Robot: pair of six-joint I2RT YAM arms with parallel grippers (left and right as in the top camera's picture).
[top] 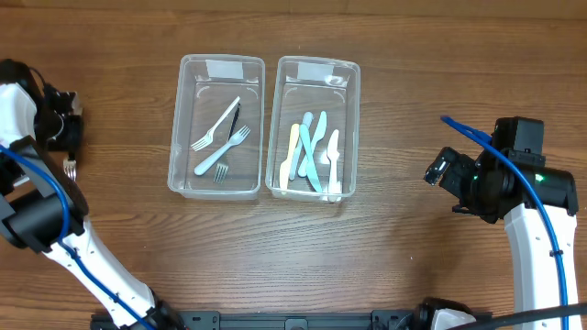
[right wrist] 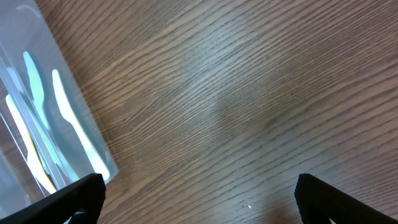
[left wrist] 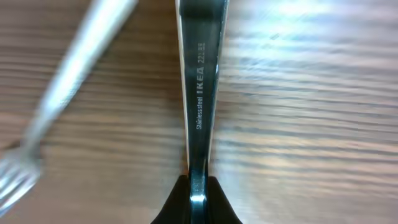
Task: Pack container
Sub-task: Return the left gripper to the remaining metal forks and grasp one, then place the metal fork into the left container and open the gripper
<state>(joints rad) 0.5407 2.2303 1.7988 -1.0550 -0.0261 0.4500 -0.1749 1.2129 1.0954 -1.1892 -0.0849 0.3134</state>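
forks (top: 220, 139) lie in one clear bin (top: 174, 151), pastel knives (top: 312, 151) in the adjoining bin (top: 354, 110).

Bright, even light fills every view, white glare shines on the table (left wrist: 311, 62) right of the steel handle (left wrist: 202, 93), and the fork (left wrist: 59, 93) left of it looks blurry.

Desk (top: 404, 55) — brown wood-grain top filling the frame, grain running left to right — faintly glossy.
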